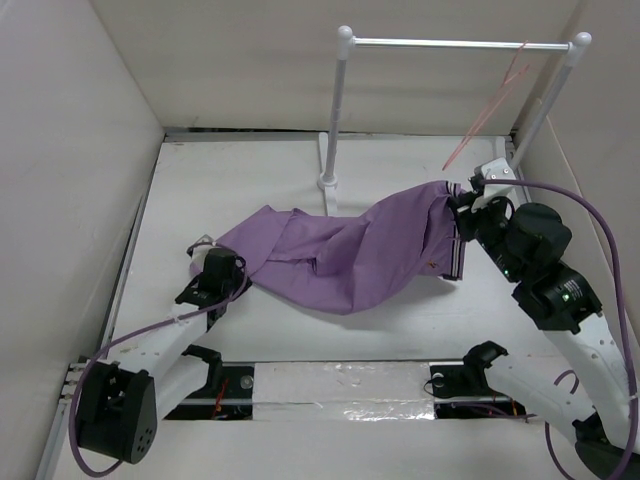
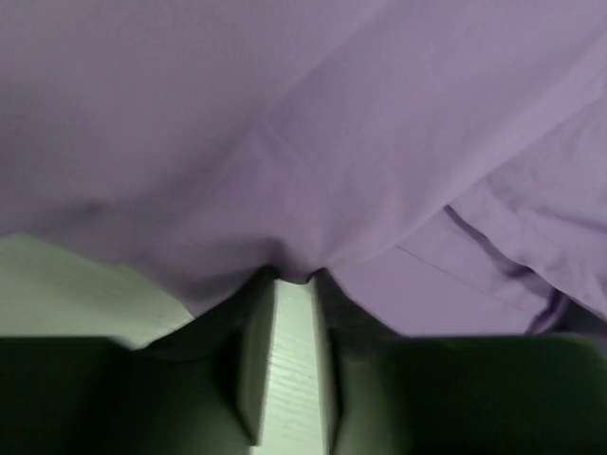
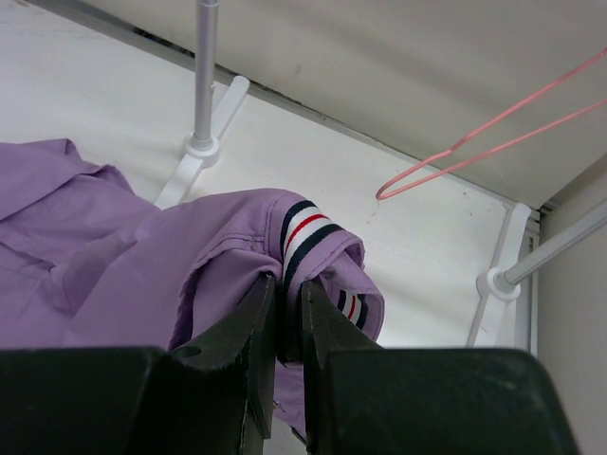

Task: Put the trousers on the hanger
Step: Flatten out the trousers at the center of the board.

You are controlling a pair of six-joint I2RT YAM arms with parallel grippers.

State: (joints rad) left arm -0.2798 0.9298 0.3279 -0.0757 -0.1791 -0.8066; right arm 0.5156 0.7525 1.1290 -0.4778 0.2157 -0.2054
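1. The left gripper (image 2: 294, 281) is sitting closest to its wrist camera. Its fingers are standing narrowly apart, with a pucker of the trousers (image 1: 350, 255) at their tips. I cannot tell whether they are actually pinching it.
2. The right gripper (image 3: 289, 284) is clenching its fingers on the striped waistband (image 3: 302, 232), holding that end raised above the bench (image 1: 400, 340).
3. The rest of the trousers is lying crumpled across the middle of the bench, trailing from the right gripper to the left one.
4. The hanger (image 1: 458, 148) is dangling tilted from the right end of the rail stand (image 1: 460, 43), near the raised waistband but apart from it.
5. Judging by this, the step in hand is securing both ends of the cloth; nothing is draped on the hanger yet.
6. The next move is calling for a sure hold at the left, then lifting the cloth to feed it through the wire triangle without pushing the light hanger away.
7. Purple cloth is filling the left wrist view, so the leg ends are staying out of sight. The hanger's hook is too thin to make out.
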